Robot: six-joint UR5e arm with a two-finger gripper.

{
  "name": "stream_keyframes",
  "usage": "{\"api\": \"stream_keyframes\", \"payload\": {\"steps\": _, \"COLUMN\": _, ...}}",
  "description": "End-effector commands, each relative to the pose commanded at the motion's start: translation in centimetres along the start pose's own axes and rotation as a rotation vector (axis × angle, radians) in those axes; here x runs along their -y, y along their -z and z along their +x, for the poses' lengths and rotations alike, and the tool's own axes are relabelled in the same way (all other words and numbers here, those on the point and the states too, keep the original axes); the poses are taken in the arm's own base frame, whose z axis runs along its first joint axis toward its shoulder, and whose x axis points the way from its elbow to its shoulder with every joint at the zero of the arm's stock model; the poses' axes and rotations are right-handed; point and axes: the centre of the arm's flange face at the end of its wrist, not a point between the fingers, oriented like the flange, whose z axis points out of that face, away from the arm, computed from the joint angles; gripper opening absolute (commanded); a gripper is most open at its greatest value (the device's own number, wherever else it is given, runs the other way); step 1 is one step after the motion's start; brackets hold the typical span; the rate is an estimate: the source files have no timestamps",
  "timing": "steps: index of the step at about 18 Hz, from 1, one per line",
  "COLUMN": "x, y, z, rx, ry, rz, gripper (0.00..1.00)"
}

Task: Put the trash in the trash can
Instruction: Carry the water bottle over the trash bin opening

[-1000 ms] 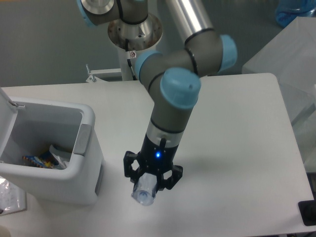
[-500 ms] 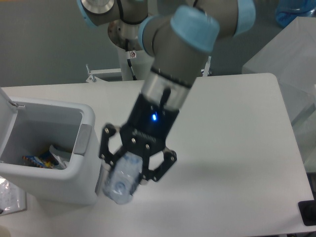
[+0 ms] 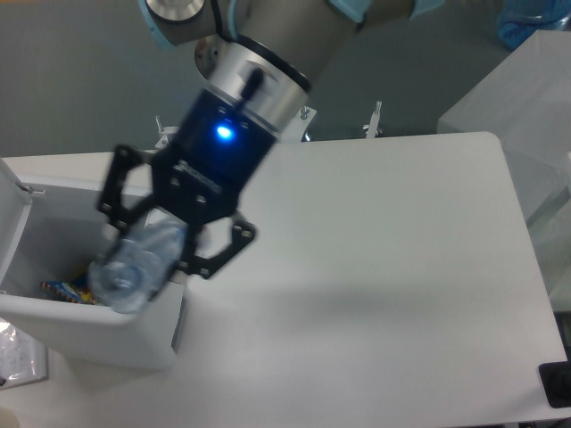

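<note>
My gripper [image 3: 156, 239] is raised close to the camera and is shut on a clear plastic bottle [image 3: 134, 267], which points down and to the left. The bottle hangs over the right part of the open white trash can [image 3: 89, 334] at the left of the table. Inside the can a bit of colourful trash [image 3: 61, 290] shows at the bottom. The can's lid [image 3: 11, 214] stands open at the far left. The gripper and bottle hide the can's right wall.
The white table [image 3: 384, 267] spreads to the right. A clear wrapper-like item [image 3: 18, 352] lies at the left edge beside the can. A dark object [image 3: 558, 383] sits at the lower right corner. The arm's base [image 3: 223, 45] stands behind the table.
The gripper has risen and swung left with the bottle, from the table's middle front to above the trash can's opening.
</note>
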Motion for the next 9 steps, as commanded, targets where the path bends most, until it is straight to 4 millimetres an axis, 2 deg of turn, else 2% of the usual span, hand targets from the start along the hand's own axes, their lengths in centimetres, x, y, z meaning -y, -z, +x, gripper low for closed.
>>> {"api": "stream_keyframes", "payload": {"steps": 4, "x": -0.6, "y": -2.9, "z": 2.3, "rx": -0.048, "ry": -0.019, "rz": -0.023, "gripper": 0.38}}
{"api": "stream_keyframes", "payload": {"steps": 5, "x": -0.9, "y": -3.6, "z": 2.6, "rx": -0.057, "ry": -0.022, "rz": -0.029, "gripper": 0.41}}
{"api": "stream_keyframes", "payload": {"steps": 9, "x": -3.5, "y": -5.7, "z": 2.2, "rx": -0.077, "ry": -0.033, "rz": -0.053, "gripper": 0.52}}
